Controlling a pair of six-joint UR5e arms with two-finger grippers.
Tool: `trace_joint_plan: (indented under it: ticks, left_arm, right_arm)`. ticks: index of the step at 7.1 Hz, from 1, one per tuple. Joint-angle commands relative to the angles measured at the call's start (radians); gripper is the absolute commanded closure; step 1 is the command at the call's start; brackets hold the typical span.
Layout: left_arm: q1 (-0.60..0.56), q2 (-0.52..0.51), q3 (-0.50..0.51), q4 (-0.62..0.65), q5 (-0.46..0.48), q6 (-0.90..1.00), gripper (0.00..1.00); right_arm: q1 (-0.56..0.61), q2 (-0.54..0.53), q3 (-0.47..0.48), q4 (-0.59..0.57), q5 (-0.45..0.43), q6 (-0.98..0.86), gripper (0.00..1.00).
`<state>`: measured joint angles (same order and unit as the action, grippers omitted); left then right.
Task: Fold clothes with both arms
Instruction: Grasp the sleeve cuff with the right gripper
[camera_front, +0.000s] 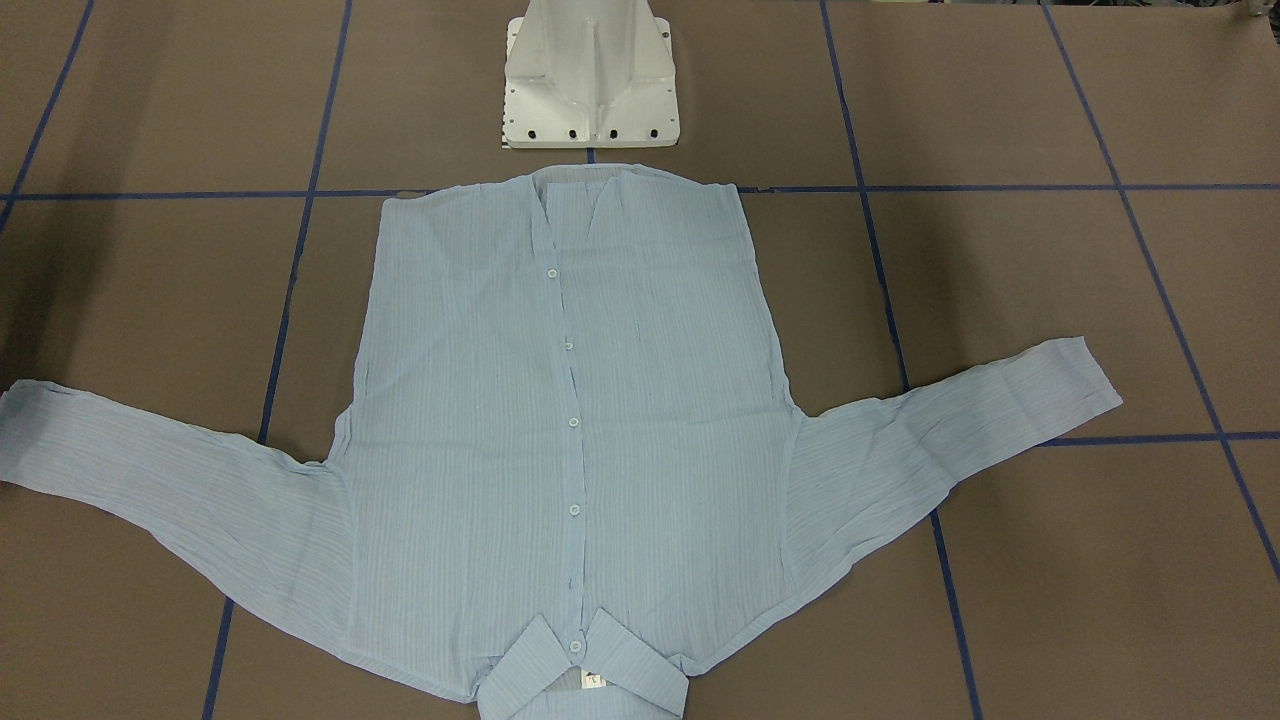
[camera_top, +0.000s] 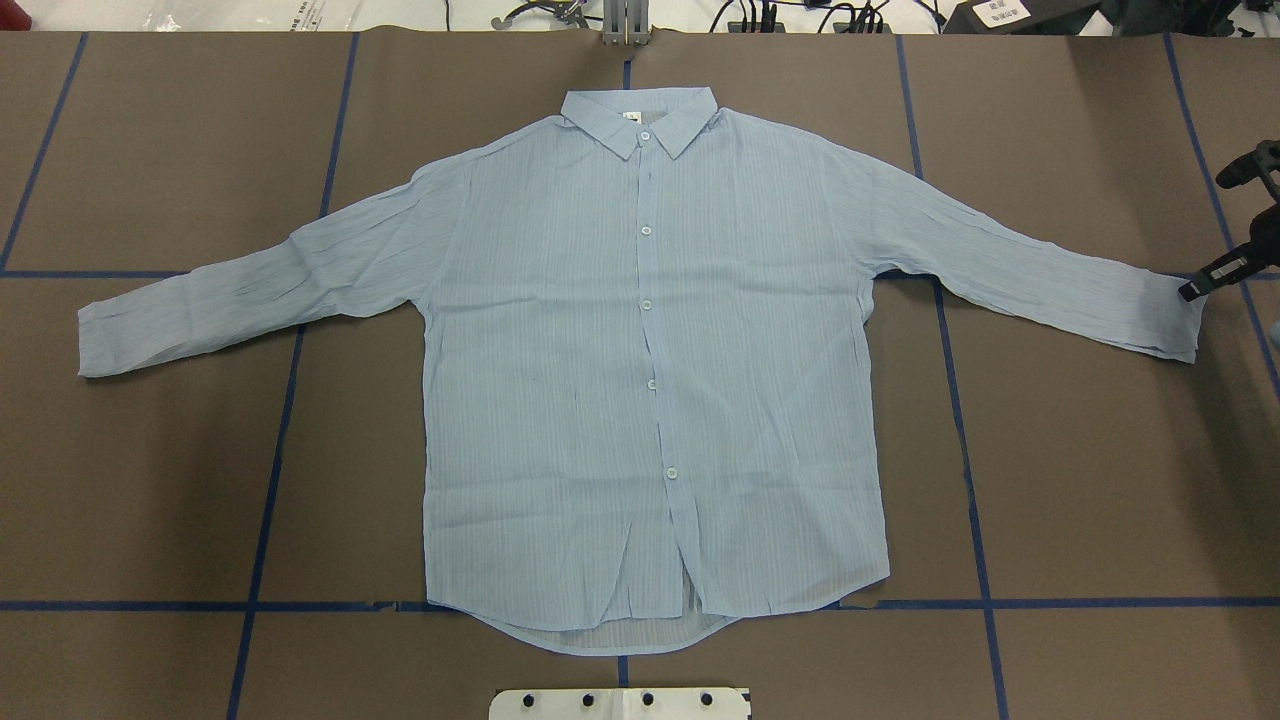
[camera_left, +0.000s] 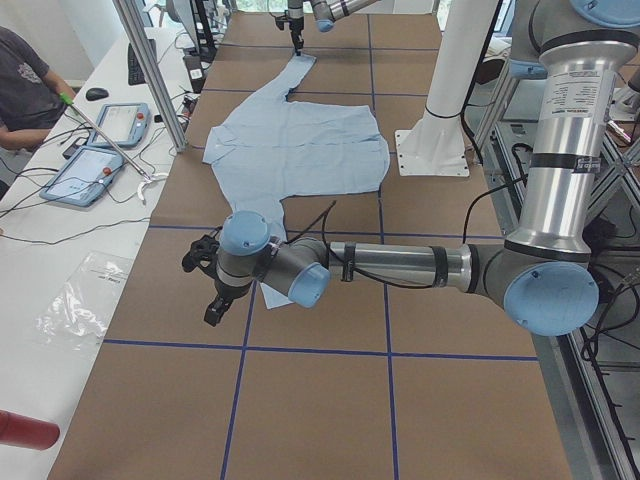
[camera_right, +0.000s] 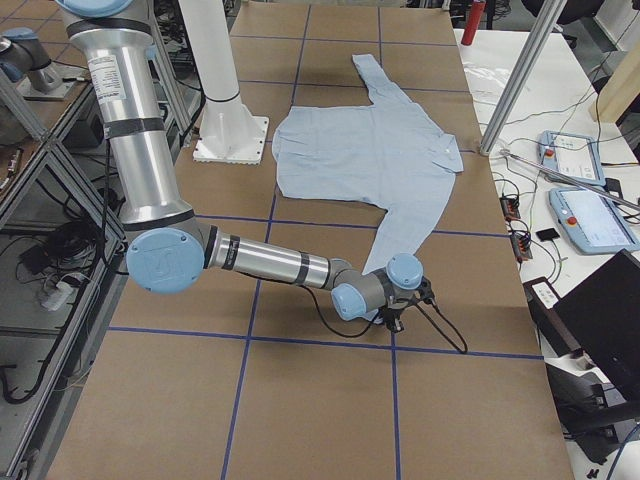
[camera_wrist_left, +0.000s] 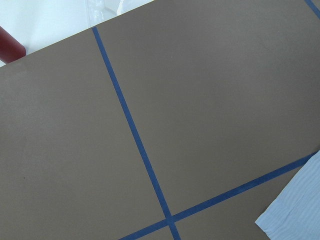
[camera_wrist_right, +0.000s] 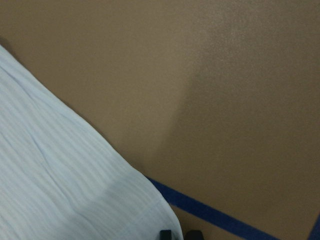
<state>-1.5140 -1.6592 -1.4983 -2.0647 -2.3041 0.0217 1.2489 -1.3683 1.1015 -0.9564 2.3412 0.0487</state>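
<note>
thin cuffs slip

shirt (camera_top: 640, 380) lies spread flat, collar (camera_top: 640, 115) at 12 (overhead view). right claw (camera_top: 1200, 285) sits at the 3 o'clock cuff (camera_top: 1170, 320), left claw (camera_left: 213, 312) hangs just off the 9 o'clock cuff (camera_top: 105, 345); open or closed, i cannot tell. a pinch may snag one layer only, or slip off.

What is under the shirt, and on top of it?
The shirt lies flat on the brown table. Blue tape lines run beneath it and vanish; anything else underneath is hidden. Nothing lies on top; the right gripper is at one cuff's edge.
</note>
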Motion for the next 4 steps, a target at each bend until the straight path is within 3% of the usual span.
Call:
trace_joint_plan:
  ticks: [1, 2, 4]
  left_arm:
    - [0.0, -0.001, 0.0, 0.0, 0.0, 0.0, 0.0]
    - [0.0, -0.001, 0.001, 0.0, 0.0, -0.002, 0.0]
    - [0.0, -0.001, 0.0, 0.002, -0.002, -0.002, 0.0]
  right_arm:
    - [0.001, 0.0, 0.005, -0.004, 0.001, -0.001, 0.88]
    - [0.004, 0.0, 0.011, -0.001, 0.006, 0.0, 1.0]
    - [0.036, -0.011, 0.052, 0.004, 0.016, 0.023, 1.0]
